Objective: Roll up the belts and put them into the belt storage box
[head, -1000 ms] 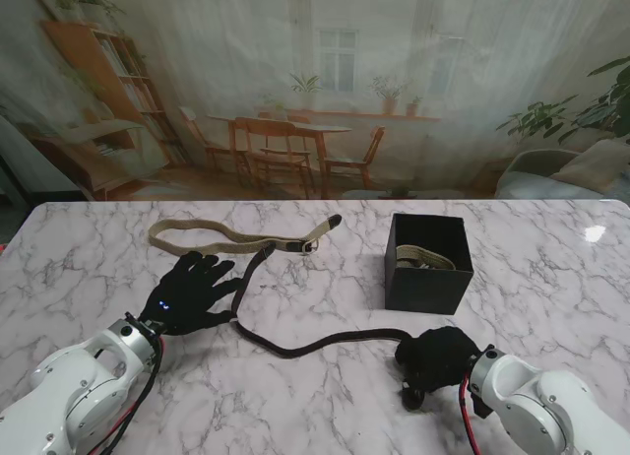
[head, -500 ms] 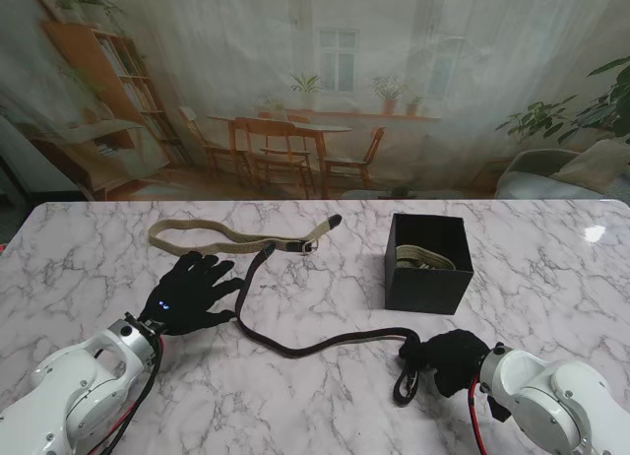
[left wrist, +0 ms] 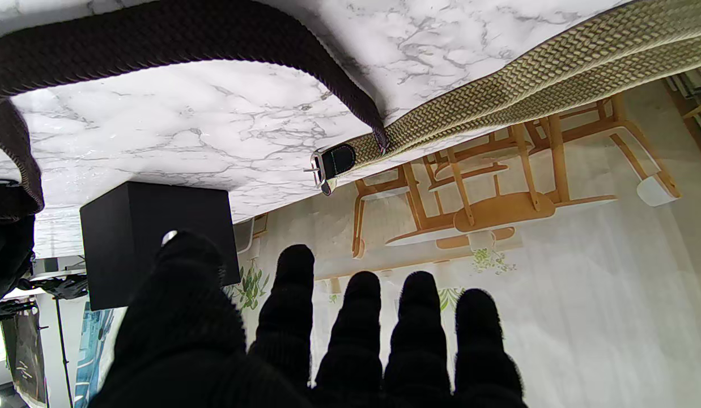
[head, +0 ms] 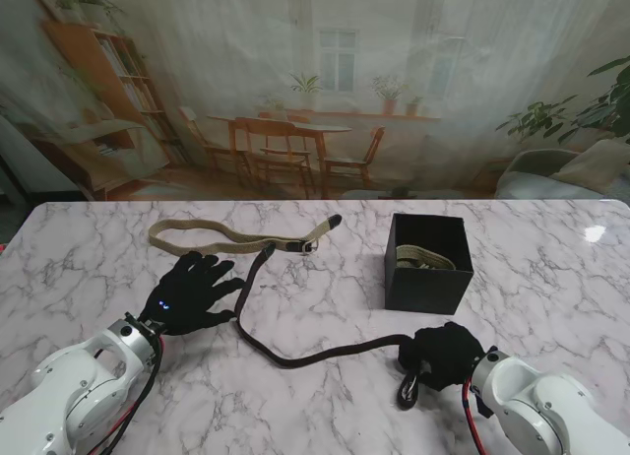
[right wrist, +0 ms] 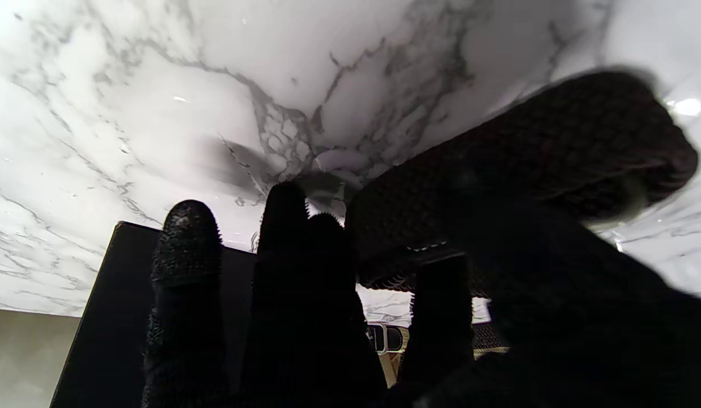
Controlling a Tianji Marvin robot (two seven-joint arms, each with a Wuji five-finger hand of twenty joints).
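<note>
A dark brown woven belt [head: 295, 355] snakes across the marble table [head: 89, 268] from beside my left hand [head: 189, 292] to my right hand [head: 443, 355]. The right hand is half open around the dark belt's buckle end [right wrist: 497, 170]; its buckle loop [head: 407, 390] hangs on the side nearer to me. The left hand hovers level above the table with fingers [left wrist: 356, 328] spread, next to the belt, holding nothing. A beige woven belt [head: 226, 241] lies farther from me; the dark belt [left wrist: 214, 28] meets the beige belt [left wrist: 497, 96]. The black storage box [head: 427, 263] holds a rolled beige belt [head: 425, 256].
The box [left wrist: 157, 238] stands just beyond my right hand, right of centre. Behind the table's far edge hangs a printed backdrop of a room. The right wrist view shows the box [right wrist: 106, 317] wall close in front of the fingers.
My right hand has shifted with the belt end, first right and nearer to me, then back left toward the box. The belt's curve moved with it and the buckle shifted too. The left hand stayed still.
</note>
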